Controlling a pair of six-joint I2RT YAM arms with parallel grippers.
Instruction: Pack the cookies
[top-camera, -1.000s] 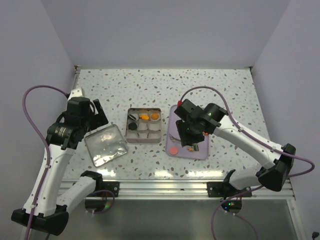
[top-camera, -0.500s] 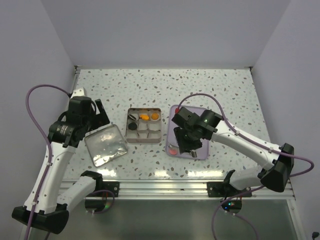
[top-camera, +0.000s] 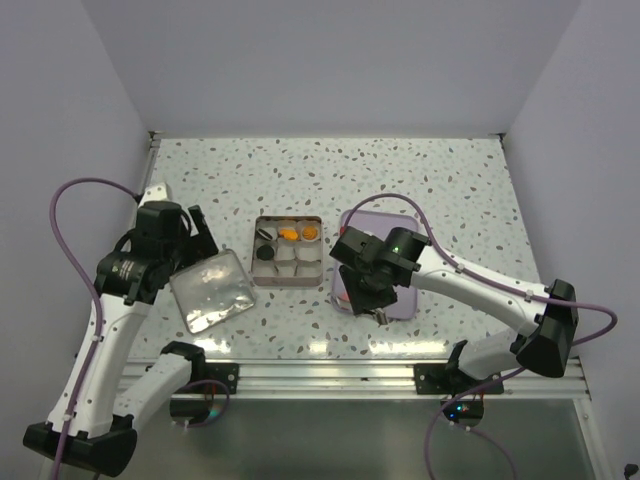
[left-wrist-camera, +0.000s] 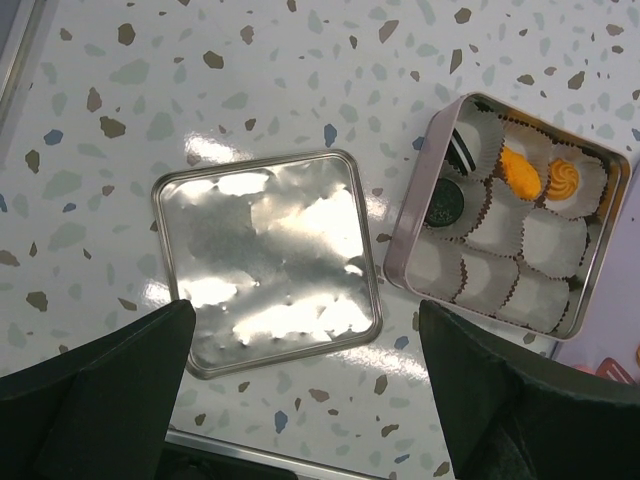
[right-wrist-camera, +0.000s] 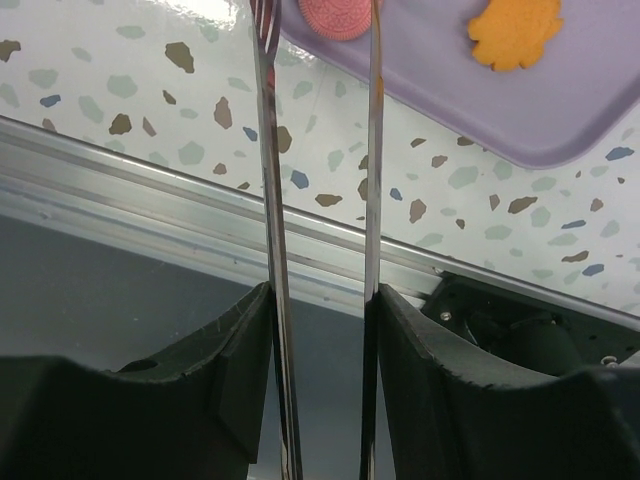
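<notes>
My right gripper (right-wrist-camera: 320, 300) is shut on metal tongs (right-wrist-camera: 266, 150). The tong tips straddle a pink cookie (right-wrist-camera: 335, 14) at the near left corner of the purple tray (right-wrist-camera: 600, 90). I cannot tell whether the tips touch it. An orange cookie (right-wrist-camera: 515, 35) lies on the tray beside it. In the top view the right gripper (top-camera: 365, 290) hangs over that corner of the tray (top-camera: 400, 225). The square tin (top-camera: 288, 250) holds white paper cups, two orange cookies (left-wrist-camera: 520, 170) and two black ones (left-wrist-camera: 445, 200). My left gripper (left-wrist-camera: 305, 310) is open and empty above the tin lid (left-wrist-camera: 265, 260).
The lid (top-camera: 210, 290) lies flat to the left of the tin. The aluminium rail (right-wrist-camera: 150, 170) runs along the table's near edge just below the tray. Grey walls close in the table at the left, back and right.
My right gripper has moved with the tongs from the tray's middle to its near left corner, over the pink cookie. The left arm has shifted slightly.
</notes>
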